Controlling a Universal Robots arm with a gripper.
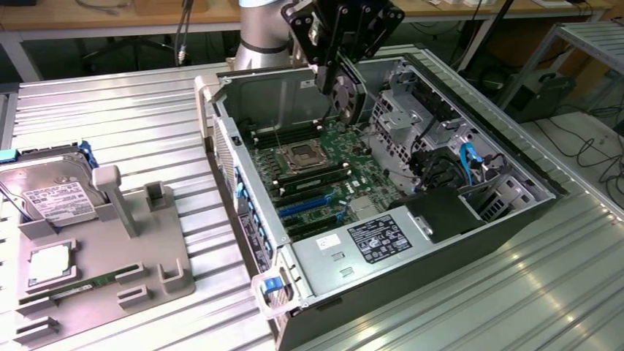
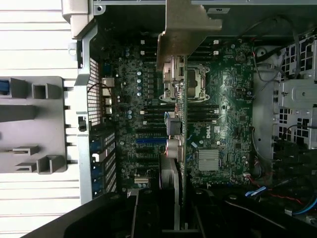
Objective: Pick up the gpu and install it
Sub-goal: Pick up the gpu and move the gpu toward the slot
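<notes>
Here, over the open tower case (image 1: 226, 146) and its motherboard (image 1: 337, 142), the gripper (image 1: 340, 60) grasps the gpu (image 1: 345, 91) by its upper edge, the card hanging edge-down. It likely handles light and stiff but fragile; board edges or bracket suit gripping, not the fan. Counted: one case, one grey parts holder (image 1: 146, 241), one hard drive (image 1: 54, 197), one gpu, one memory stick (image 1: 88, 287).

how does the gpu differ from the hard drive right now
The gpu hangs on edge, clamped in the jaws over the open case; the hard drive rests in the grey holder at the exterior view's left. The gpu is black with a fan; the hard drive is silver with a white label. Both are flat rectangles.
</notes>
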